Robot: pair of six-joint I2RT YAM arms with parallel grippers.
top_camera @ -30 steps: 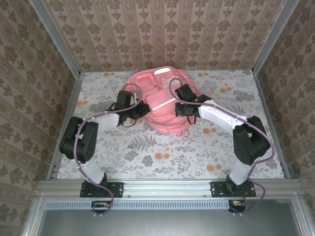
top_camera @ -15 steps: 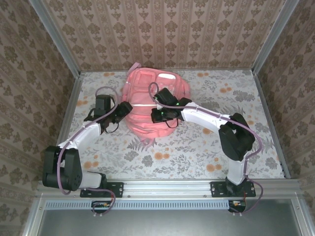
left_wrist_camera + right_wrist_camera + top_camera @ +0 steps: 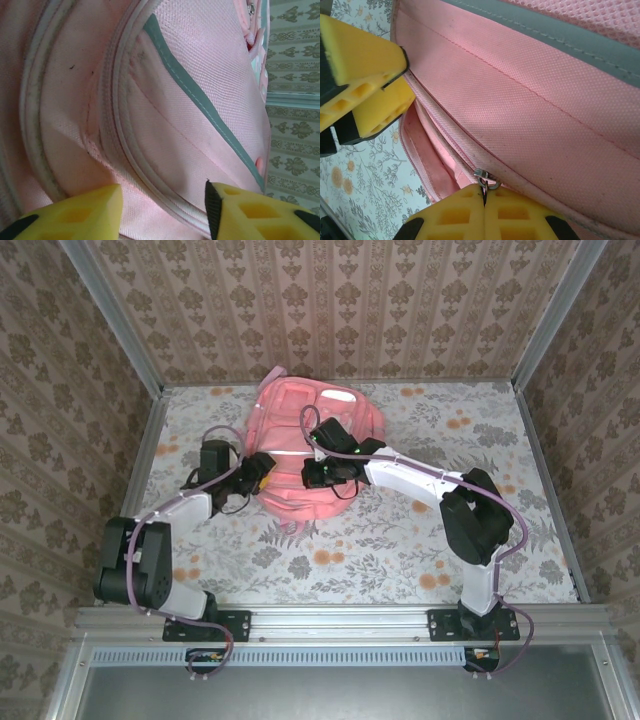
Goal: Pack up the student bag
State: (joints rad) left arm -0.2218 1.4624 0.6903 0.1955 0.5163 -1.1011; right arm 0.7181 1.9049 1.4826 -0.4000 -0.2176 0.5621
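Note:
The student bag [image 3: 340, 412], a large pink backpack, lies at the back middle of the table. My right gripper [image 3: 313, 475] reaches over its front from the right. In the right wrist view this gripper [image 3: 484, 201] is shut on a small metal zip pull [image 3: 485, 178] at the bag's [image 3: 545, 100] zip seam. My left gripper [image 3: 267, 471] is at the bag's left edge. In the left wrist view it [image 3: 164, 210] stands open, its yellow fingertips [image 3: 85, 212] on either side of a piped seam of the pink fabric [image 3: 190, 75], not pinching it. These left fingers [image 3: 360, 75] also appear at the upper left of the right wrist view.
A floral cloth covers the table [image 3: 400, 540]. Patterned walls [image 3: 340, 310] close in the back and both sides, with metal posts at the corners. A metal rail [image 3: 340, 620] runs along the near edge where both arm bases stand.
The bag has shifted left and turned. The right gripper has travelled left with the zip pull. The left gripper has opened, drawn back to the left, then come back against the bag's edge.

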